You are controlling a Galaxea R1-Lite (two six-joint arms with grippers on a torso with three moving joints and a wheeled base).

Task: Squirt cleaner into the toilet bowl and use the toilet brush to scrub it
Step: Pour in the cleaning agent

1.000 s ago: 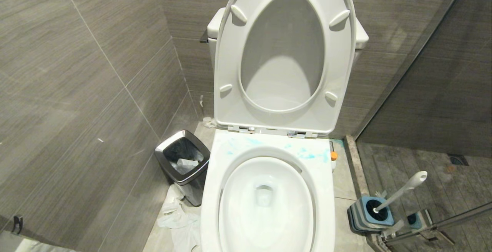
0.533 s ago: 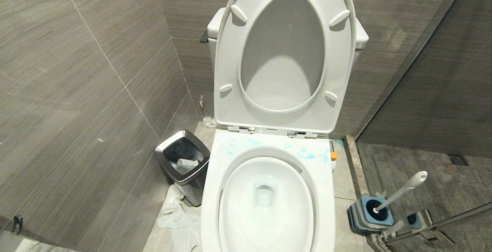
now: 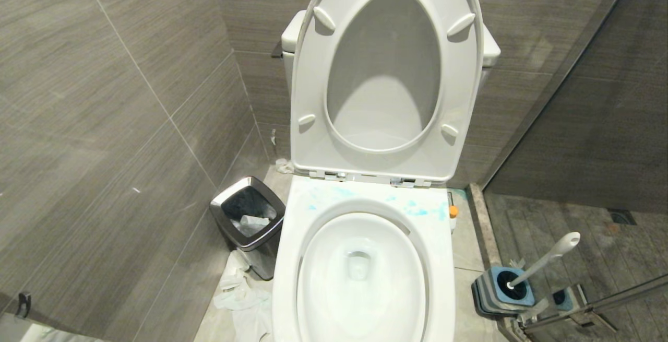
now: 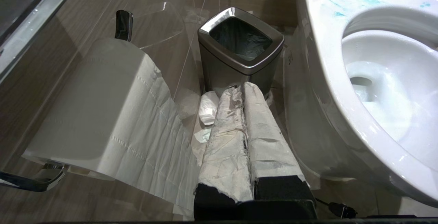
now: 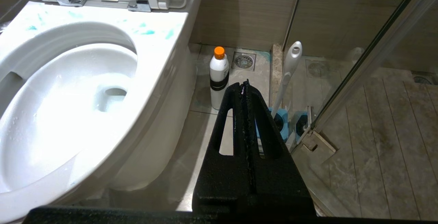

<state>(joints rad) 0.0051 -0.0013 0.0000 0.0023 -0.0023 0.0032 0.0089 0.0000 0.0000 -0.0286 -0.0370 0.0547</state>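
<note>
Trash bin [image 3: 248, 220] beside toilet bowl [image 3: 292, 258], seemingly touching

left gripper [image 4: 242, 89]: fingers pressed flat together, no gap, nothing between them; both fingers [image 4: 226, 142] wrapped in white, scuffed covering (black body showing at base); pointing forward and down.
right gripper [image 5: 244, 84]: bare black fingers [image 5: 229, 121] closed tip to tip, thin seam only, empty; pointing forward and down.
neither arm visible in head view; each seen only through own wrist camera.
</note>
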